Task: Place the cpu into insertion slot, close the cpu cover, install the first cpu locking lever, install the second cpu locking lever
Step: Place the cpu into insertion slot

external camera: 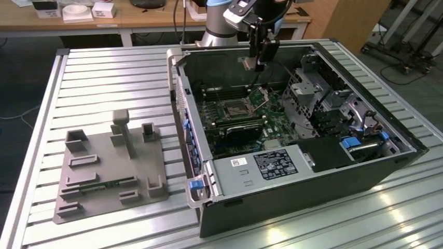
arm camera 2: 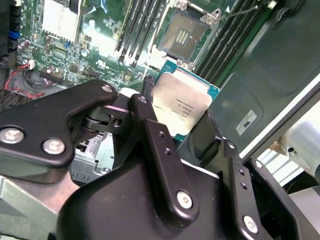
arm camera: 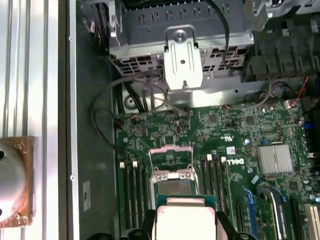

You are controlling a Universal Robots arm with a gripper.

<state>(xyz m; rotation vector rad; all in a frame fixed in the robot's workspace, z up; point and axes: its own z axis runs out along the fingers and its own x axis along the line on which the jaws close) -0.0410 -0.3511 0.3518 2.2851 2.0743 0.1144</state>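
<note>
The gripper has its 2 black fingers pinched on opposite edges of the cpu, which hangs in the air with its pale metal top facing the second wrist camera and looks tilted against the board below. That tilt is the main risk: if the chip comes down off-square or turned the wrong way, a corner could land on the contacts of the insertion slot and bend them. The hold takes in only thin edges, so a slip or twist in the grip would cause the same harm. Just past the slot the cpu cover stands raised on its hinge, and a thin locking lever lies beside it; either could be clipped on a descent too close to that side. The memory slots run just beside the slot and could catch a finger. In the exterior view the chip hangs well above the motherboard, near the far edge of the open computer case.
</note>
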